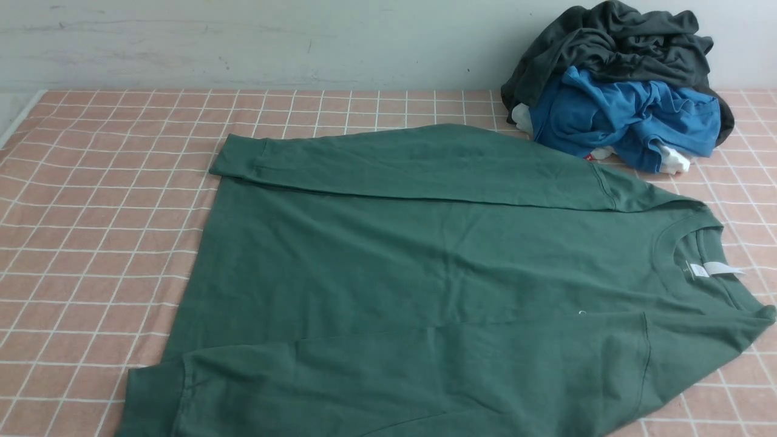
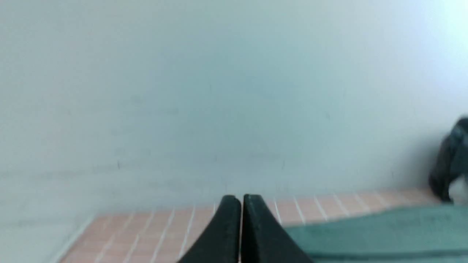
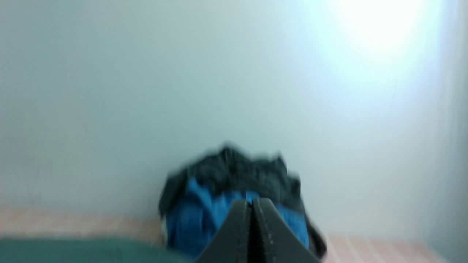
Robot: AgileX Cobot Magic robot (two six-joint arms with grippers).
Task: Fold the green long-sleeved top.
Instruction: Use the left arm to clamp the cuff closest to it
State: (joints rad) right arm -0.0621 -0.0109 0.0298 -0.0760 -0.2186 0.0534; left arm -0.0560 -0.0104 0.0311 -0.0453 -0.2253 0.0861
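- The green long-sleeved top [image 1: 425, 261] lies flat on the checked table [image 1: 91, 212], collar at 3 o'clock, hem at 9, with both sleeves laid across the body.
- The left gripper [image 2: 241, 199] and right gripper [image 3: 251, 202] have their fingers pressed together, holding nothing.
- Likely next: pinch both hem corners (catching every layer) and carry them evenly toward the collar.
- No containers are in view. A charcoal garment [image 1: 613, 42] is heaped over a blue garment [image 1: 619, 115] at 1 o'clock.

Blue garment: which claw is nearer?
Right, probably. The right claw points straight at the blue garment ahead. The left claw faces wall and tablecloth beside the green long-sleeved top; the blue garment is outside its view.
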